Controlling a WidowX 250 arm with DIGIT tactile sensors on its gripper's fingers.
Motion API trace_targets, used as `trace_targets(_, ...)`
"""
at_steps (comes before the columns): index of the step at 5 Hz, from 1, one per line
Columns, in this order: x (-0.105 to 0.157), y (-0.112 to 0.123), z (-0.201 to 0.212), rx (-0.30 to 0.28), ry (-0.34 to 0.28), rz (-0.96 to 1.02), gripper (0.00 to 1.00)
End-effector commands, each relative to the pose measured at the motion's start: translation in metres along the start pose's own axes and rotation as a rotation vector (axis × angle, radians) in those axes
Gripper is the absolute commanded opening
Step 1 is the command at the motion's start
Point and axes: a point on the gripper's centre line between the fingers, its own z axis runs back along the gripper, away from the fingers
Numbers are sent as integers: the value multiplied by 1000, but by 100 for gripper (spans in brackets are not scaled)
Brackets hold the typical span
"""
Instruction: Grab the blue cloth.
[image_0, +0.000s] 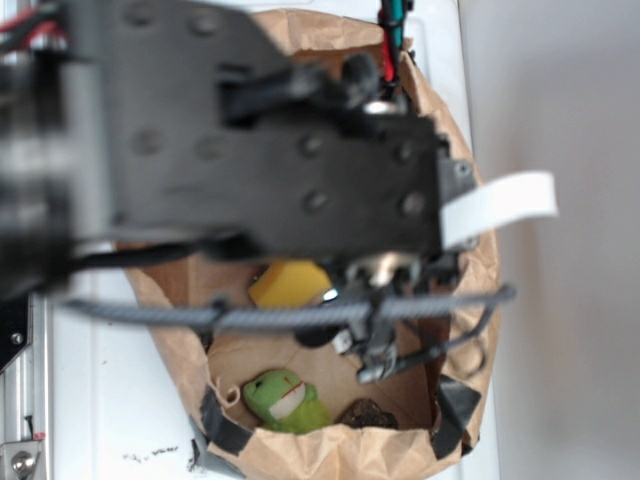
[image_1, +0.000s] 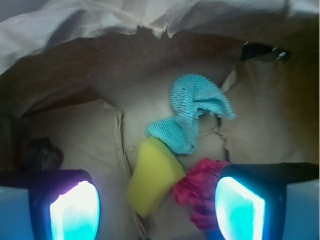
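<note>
While the tool (image_1: 157, 200) gapes empty, the blue cloth (image_1: 192, 112) — nubby, crumpled — touches a yellow sponge (image_1: 152, 175).

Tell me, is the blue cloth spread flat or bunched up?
Bunched up. In the wrist view the blue cloth lies crumpled and twisted on the bag floor, one end touching the yellow sponge.

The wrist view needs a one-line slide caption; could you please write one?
Open gripper above the yellow sponge and red cloth, with the blue cloth beyond inside the paper bag.
</note>
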Motion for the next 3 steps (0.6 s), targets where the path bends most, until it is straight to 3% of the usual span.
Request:
trace_targets(1,7,14,-4,-17,-43,53,100)
trace_targets(3,13,15,-25,-39,-101,72,100)
